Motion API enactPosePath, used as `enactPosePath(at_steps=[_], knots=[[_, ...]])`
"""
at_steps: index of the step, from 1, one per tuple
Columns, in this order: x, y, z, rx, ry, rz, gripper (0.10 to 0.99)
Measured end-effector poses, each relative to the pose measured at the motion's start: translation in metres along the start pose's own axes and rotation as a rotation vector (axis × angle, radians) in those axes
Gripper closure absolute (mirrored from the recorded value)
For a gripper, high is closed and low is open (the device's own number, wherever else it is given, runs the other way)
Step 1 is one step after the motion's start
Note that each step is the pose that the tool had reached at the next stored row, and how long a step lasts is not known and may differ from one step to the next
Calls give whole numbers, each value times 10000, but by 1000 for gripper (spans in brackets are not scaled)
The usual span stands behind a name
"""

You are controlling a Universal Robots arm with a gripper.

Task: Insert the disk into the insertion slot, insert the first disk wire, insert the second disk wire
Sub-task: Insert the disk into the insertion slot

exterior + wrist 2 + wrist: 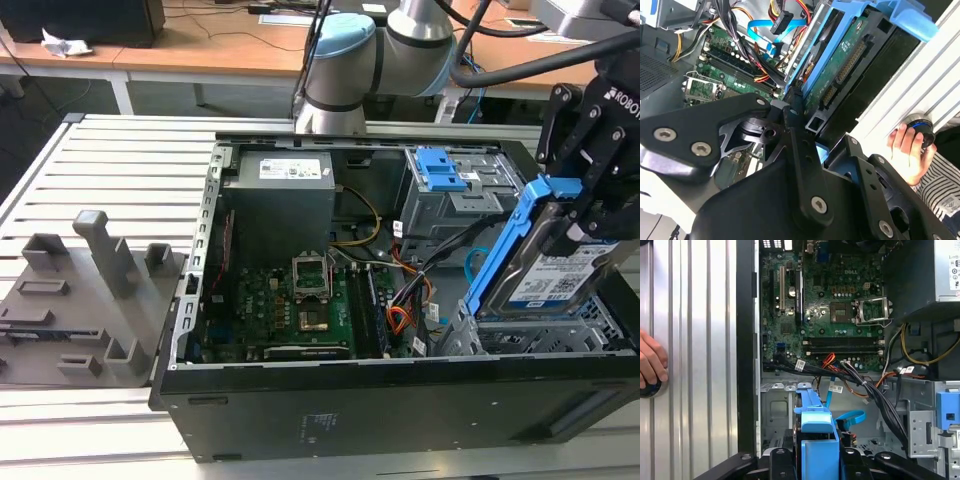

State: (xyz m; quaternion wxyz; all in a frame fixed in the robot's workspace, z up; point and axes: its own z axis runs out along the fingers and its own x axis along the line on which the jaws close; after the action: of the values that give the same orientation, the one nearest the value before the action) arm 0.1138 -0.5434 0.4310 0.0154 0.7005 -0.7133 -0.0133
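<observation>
Black robot gripper (pixel 583 205), reaching over the open black computer case (pixel 400 410) and the grey perforated sheet-metal insertion slot (pixel 530 341), is clamping the tilted silver, blue-bracketed disk (pixel 560 275) just above that slot, so insertion is seemingly underway, needing the disk levelled with the bay.

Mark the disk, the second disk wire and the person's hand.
the disk (pixel 556 283): exterior view, on its white label.
the second disk wire (pixel 851 416): first wrist view, on its light blue loop.
the hand (pixel 907 150): second wrist view, on its middle.
</observation>
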Motion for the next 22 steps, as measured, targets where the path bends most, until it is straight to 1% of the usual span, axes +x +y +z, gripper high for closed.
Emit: enactPosePath(at_steps=[1, 3, 7, 12, 18, 19, 20, 22], knots=[[-3, -1, 22, 1, 2, 0, 722], [-5, -4, 91, 0, 1, 0, 722], [-5, -7, 165, 0, -1, 0, 722], [-5, -12, 294, 0, 0, 0, 722], [-6, -12, 303, -1, -1, 0, 722], [-5, -12, 303, 0, 0, 0, 714], [-5, -12, 303, 0, 0, 0, 647], [-5, -12, 304, 0, 1, 1, 647]])
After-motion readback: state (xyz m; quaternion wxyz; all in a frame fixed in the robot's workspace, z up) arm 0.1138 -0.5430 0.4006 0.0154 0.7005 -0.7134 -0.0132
